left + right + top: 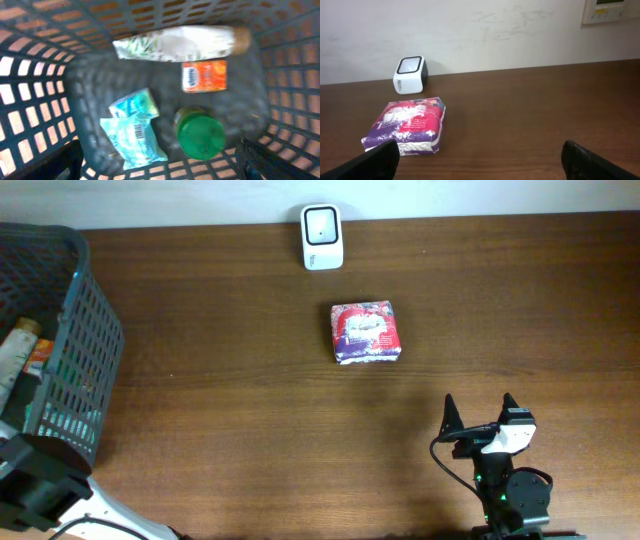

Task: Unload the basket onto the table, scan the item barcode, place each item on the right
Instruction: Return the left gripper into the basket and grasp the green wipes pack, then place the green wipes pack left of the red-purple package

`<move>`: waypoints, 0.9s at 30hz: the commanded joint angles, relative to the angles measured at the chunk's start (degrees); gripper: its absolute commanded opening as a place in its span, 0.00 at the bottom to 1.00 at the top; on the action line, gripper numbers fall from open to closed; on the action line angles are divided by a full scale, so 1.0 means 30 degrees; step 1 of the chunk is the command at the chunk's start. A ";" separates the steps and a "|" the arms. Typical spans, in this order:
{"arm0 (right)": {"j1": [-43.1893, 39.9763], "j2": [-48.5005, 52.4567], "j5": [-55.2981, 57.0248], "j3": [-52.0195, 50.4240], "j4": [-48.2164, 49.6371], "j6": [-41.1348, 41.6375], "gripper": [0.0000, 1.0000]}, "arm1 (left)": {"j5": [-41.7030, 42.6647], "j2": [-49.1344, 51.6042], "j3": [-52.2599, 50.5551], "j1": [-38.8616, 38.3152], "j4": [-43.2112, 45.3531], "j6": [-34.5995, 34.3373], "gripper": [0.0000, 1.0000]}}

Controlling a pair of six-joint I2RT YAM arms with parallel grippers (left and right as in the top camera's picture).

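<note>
A white barcode scanner (322, 237) (410, 75) stands at the table's far edge. In front of it a red and purple packet (366, 332) (407, 125) lies flat on the table; no barcode shows on it. My right gripper (480, 412) (485, 167) is open and empty, low over the table near the front edge, well short of the packet. My left gripper (160, 170) hangs open over the basket (85, 340), nothing between its fingers. Below it lie a teal packet (135, 137) with its barcode facing up, a green-lidded jar (201, 132), an orange packet (204, 76) and a white pouch (175, 44).
The dark mesh basket (35, 100) fills the table's left end, its walls rising around the left gripper. The left arm (40, 480) sits at the front left corner. A wall runs behind the scanner.
</note>
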 commanded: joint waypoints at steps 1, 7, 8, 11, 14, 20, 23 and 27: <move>0.0087 -0.0138 0.0233 -0.0175 -0.0058 0.0058 0.99 | -0.1180 -0.0219 -0.1800 0.0073 0.0590 -0.0780 0.94; 0.0087 -0.0138 0.0233 -0.0175 -0.0058 0.0066 0.99 | 0.0619 -0.0219 -0.8408 0.0029 0.2994 -0.1603 0.85; 0.0087 -0.0138 0.0233 -0.0175 -0.0058 0.0066 0.99 | 0.1013 -0.0211 -0.9041 -0.0007 0.2987 -0.1603 0.85; 0.0087 -0.0138 0.0233 -0.0175 -0.0058 0.0066 0.99 | 0.0962 -0.0211 -1.1162 0.0000 0.4175 -0.1596 0.79; 0.0087 -0.0138 0.0233 -0.0175 -0.0058 0.0066 0.99 | 0.0954 -0.0211 -1.2764 -0.0007 0.5151 -0.1596 0.63; 0.0087 -0.0138 0.0233 -0.0175 -0.0058 0.0066 0.98 | 0.1078 -0.0233 -1.3012 0.0000 0.5304 -0.1559 0.00; 0.0087 -0.0138 0.0233 -0.0175 -0.0058 0.0066 0.99 | 0.1115 -0.0321 -0.8830 0.0000 0.3126 -0.1566 0.00; 0.0087 -0.0138 0.0233 -0.0175 -0.0058 0.0066 0.99 | 0.1115 -0.0576 -0.2018 0.0000 0.0219 -0.1566 0.00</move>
